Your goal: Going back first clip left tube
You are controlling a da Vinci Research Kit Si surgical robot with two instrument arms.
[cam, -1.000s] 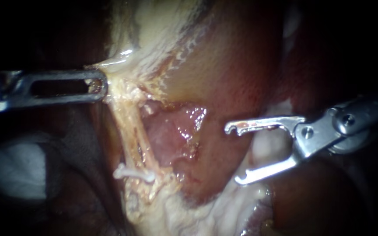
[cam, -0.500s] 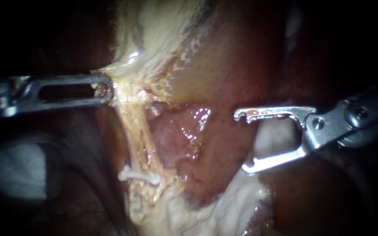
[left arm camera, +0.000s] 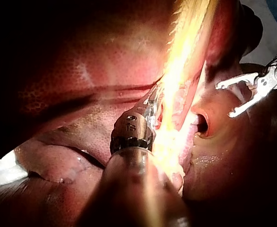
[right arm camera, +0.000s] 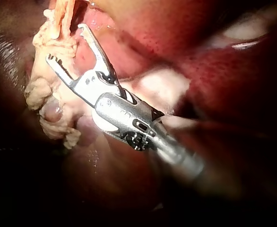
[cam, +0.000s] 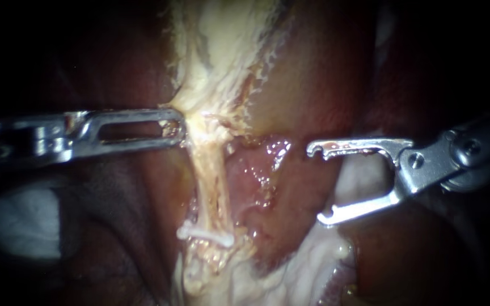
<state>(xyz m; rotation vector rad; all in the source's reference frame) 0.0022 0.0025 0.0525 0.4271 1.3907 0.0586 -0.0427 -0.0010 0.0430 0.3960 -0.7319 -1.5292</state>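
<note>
My left instrument comes in level from the left, its slotted jaws shut on the pale tissue at the top of a stringy tube. The tube runs down to a white clip lying across its lower end. My right instrument hangs to the right of the tube, apart from it, over dark red liver. Its hooked jaws stand wide open and hold nothing. The right wrist view shows those open jaws beside frayed pale tissue. Glare hides my left instrument's tip in the left wrist view.
A raw pink patch lies between the tube and my right instrument. Whitish fat fills the lower middle, and more pale tissue rises above the grip. Something white and soft lies in the dark at lower left.
My left instrument has moved right with the gripped tissue, dragging the tube and clip rightward. My right instrument has drawn back a little to the right and up, jaws still open.
</note>
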